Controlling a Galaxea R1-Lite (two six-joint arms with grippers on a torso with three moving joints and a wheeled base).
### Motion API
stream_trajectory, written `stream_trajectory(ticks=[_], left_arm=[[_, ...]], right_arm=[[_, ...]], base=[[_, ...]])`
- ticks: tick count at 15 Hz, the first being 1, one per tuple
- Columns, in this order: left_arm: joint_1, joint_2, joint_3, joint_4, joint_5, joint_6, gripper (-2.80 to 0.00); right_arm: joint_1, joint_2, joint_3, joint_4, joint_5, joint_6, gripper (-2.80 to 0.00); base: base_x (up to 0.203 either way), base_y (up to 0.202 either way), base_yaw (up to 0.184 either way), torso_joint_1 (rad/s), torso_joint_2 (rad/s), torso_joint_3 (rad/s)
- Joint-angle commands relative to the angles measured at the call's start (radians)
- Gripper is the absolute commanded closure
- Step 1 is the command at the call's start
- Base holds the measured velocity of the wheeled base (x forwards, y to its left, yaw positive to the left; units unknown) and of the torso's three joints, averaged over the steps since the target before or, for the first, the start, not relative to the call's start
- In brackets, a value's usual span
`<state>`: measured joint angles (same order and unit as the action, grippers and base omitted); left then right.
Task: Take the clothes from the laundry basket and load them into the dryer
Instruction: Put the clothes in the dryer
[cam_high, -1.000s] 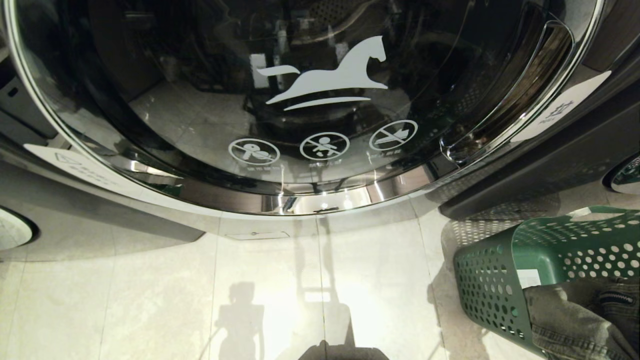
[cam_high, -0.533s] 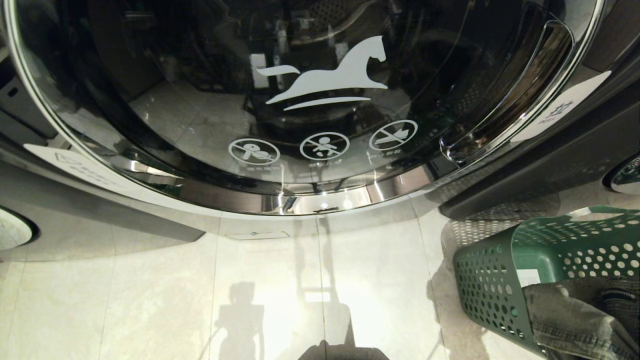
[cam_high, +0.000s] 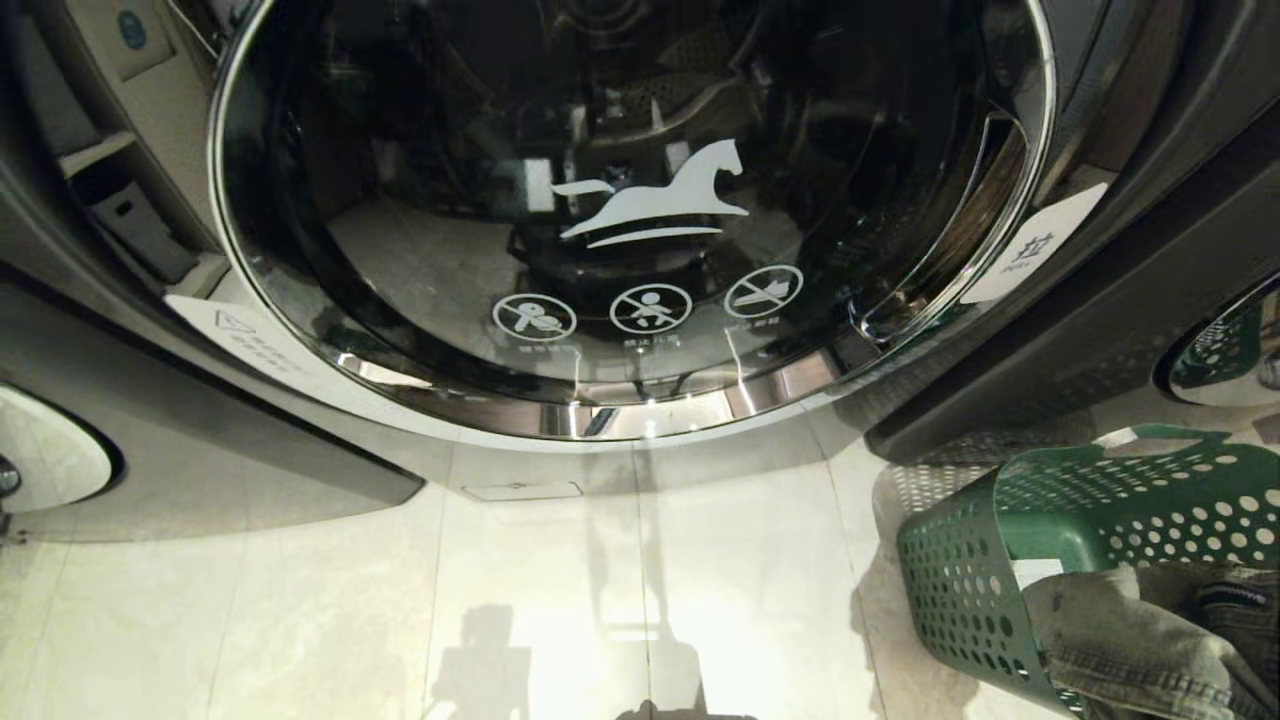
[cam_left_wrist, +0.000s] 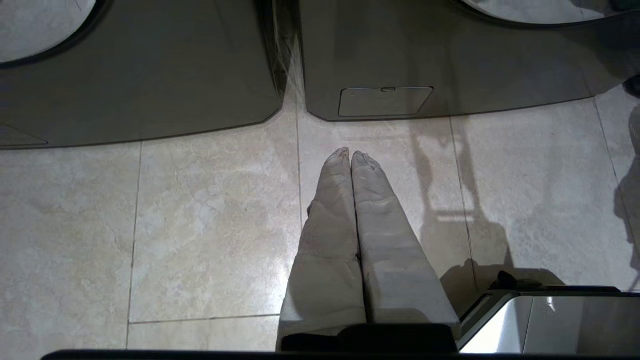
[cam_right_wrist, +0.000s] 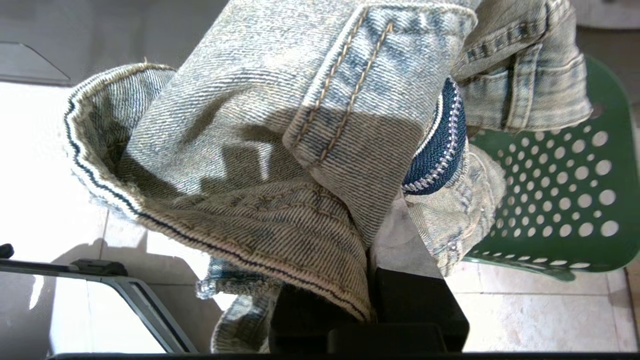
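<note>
A faded grey-blue denim garment (cam_right_wrist: 280, 150) of the clothes hangs bunched in my right gripper (cam_right_wrist: 372, 235), which is shut on it; only one pale finger (cam_right_wrist: 405, 240) shows under the cloth. In the head view this garment (cam_high: 1130, 640) sits at the lower right, in front of the green laundry basket (cam_high: 960, 580), which stands on the floor. The dryer's round glass door (cam_high: 640, 200) with a white horse mark is closed, its handle recess (cam_high: 960, 240) on the right. My left gripper (cam_left_wrist: 350, 155) is shut and empty, pointing down at the floor tiles before the dryer's base.
Neighbouring machines flank the dryer, one on the left (cam_high: 50, 460) and one on the right (cam_high: 1220, 340). A small service flap (cam_left_wrist: 385, 100) sits low on the dryer front. The corner of my base (cam_left_wrist: 550, 320) shows beside the left arm. Pale tiled floor (cam_high: 640, 560) lies between me and the dryer.
The whole head view has shifted: the door looks smaller and more of its rim shows, so the camera moved. The denim garment stays in the lower right corner.
</note>
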<state>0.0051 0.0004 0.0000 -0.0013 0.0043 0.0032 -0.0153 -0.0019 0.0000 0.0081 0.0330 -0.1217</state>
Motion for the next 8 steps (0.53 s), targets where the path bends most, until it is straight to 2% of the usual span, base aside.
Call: stream_trajectory(ticks=[1, 8], left_arm=[[0.001, 0.001, 0.0, 0.0, 0.0, 0.0, 0.0], [0.001, 0.001, 0.0, 0.0, 0.001, 0.0, 0.0]], right_arm=[[0.0, 0.003, 0.0, 0.0, 0.001, -0.004, 0.0], [0.0, 0.003, 0.002, 0.0, -0.002, 0.004, 0.0]], base=[[0.0, 0.0, 0.0, 0.002, 0.0, 0.202], [0.0, 0.0, 0.0, 0.003, 0.0, 0.203]])
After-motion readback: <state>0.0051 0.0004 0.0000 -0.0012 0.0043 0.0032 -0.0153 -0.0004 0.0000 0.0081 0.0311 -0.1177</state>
